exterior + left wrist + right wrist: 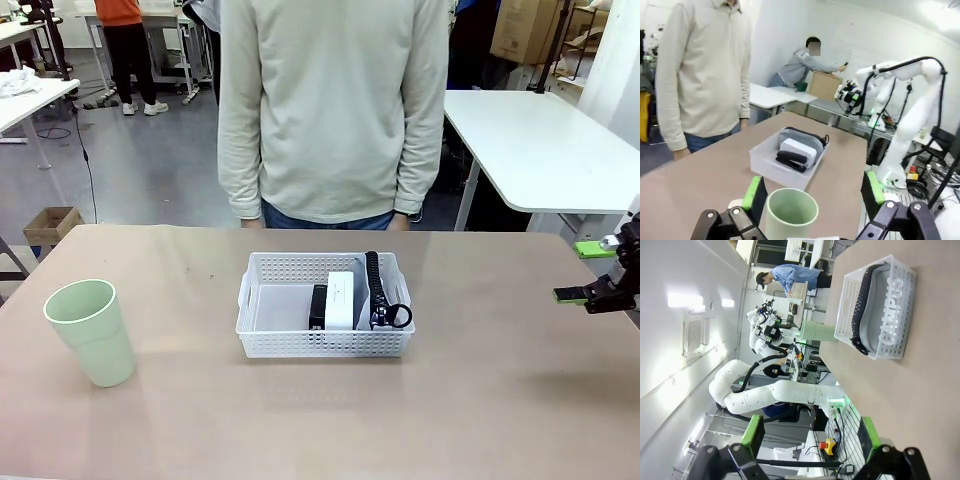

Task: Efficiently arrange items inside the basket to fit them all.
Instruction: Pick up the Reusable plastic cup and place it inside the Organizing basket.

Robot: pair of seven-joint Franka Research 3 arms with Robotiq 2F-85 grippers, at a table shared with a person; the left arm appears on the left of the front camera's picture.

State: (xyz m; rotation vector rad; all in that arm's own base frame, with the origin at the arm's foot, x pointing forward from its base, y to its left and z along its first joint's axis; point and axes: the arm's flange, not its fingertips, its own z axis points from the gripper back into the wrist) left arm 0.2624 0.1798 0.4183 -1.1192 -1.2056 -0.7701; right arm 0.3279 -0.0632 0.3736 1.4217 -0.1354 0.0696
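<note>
A pale green plastic cup (90, 330) stands near the table's (320, 420) left edge, clear of the left gripper's (812, 186) wide-spread fingers. The right gripper (585, 271) hangs open, empty, at the right edge.

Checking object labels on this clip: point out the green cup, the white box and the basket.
pale green cup (91, 335): front view, its side wall.
white rectangular box (342, 299): front view, its top face.
white plastic basket (295, 343): front view, its near perforated wall.
</note>
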